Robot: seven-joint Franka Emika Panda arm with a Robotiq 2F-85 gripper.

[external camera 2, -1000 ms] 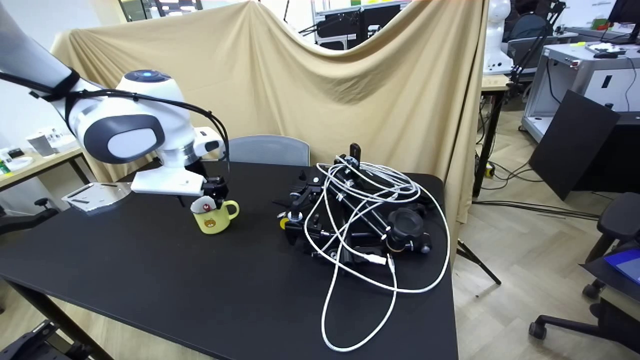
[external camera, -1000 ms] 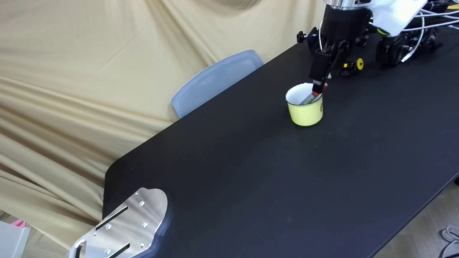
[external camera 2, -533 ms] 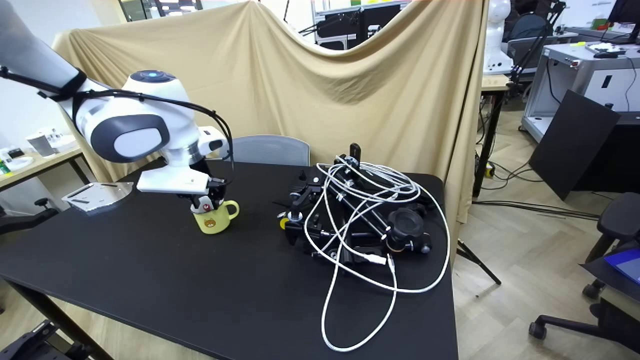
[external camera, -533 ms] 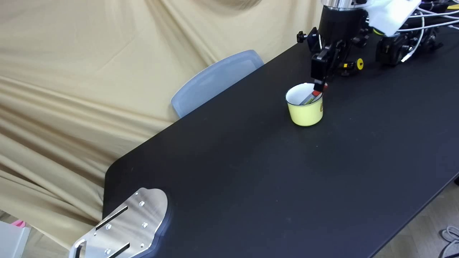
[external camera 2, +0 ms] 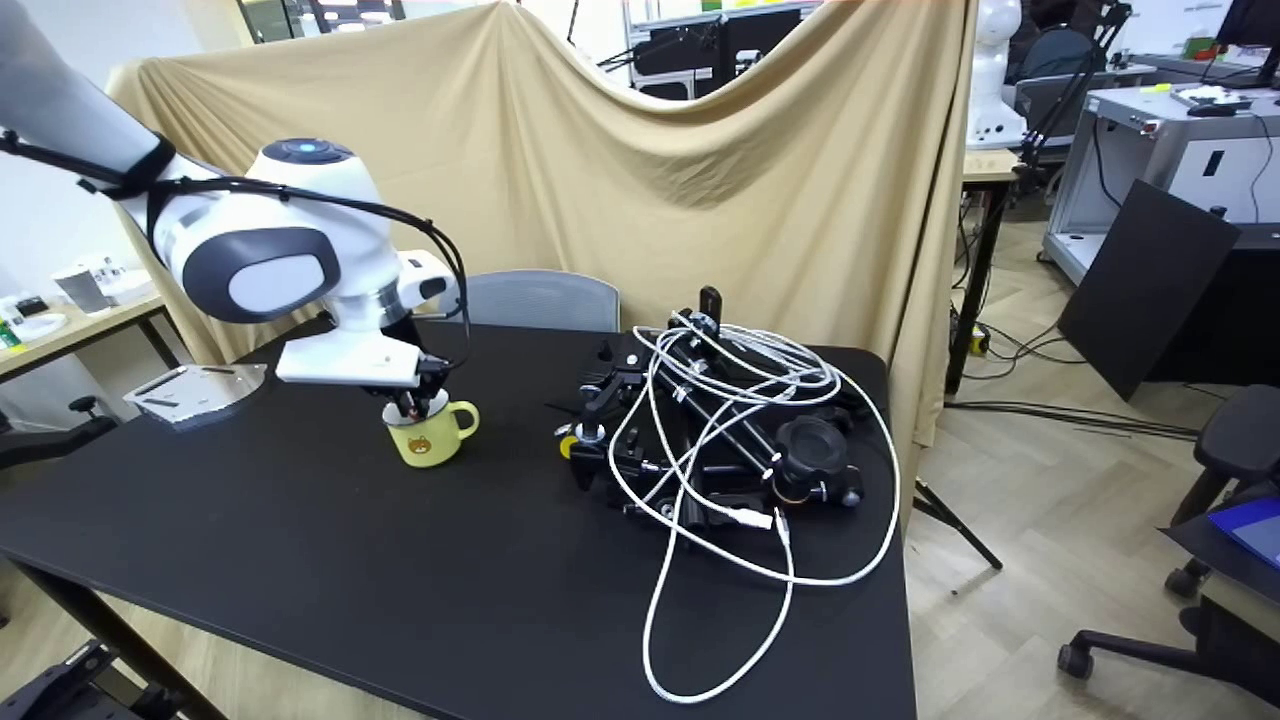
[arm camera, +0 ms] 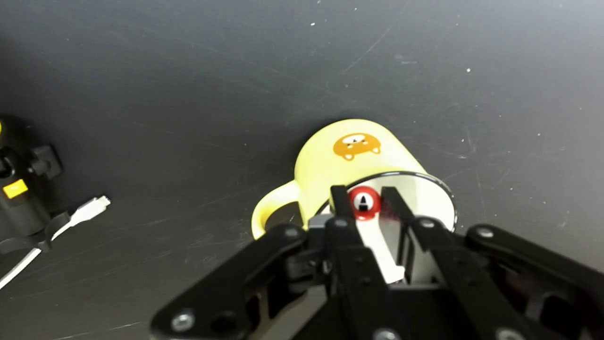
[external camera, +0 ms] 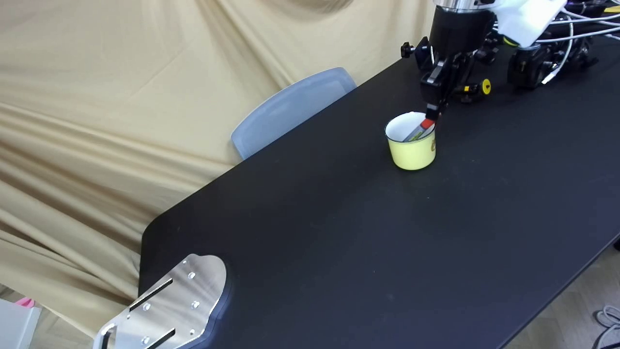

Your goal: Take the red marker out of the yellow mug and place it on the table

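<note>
Leaning red marker [arm camera: 364, 203] (end lettered A).

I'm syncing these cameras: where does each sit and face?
An exterior view: above the table, near the metal plate, looking down; arm's end and fingers show.
An exterior view: opposite the beige cloth, facing it; arm shows.
Wrist view: above the yellow mug, facing down; fingers show.
Both exterior views share the yellow mug, table and chair.

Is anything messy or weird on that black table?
Yes: the white cabling lies in loose, tangled loops over a heap of black gear on the table, so it looks messy. The red marker slants in the upright yellow mug, but pens often do that in cups. I see no spill.
</note>
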